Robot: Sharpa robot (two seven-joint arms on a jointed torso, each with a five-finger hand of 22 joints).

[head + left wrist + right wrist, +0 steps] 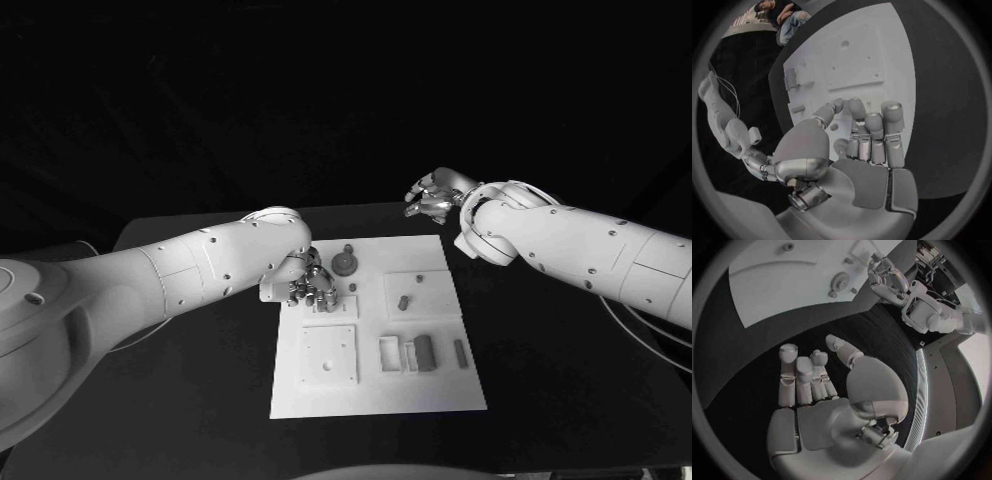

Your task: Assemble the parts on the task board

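White task board (433,390) carries small grey parts (424,351) in recessed panels.

Matt white task board (433,390), matt black table (577,380), glossy white arms (188,270)

White task board (433,390), grey parts (423,350), black table (562,380), silver fingers (873,125).

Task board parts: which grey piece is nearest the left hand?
The round, disc-shaped part at the far end of the task board, just beside the left hand. The small piece and the long bars lie farther off.
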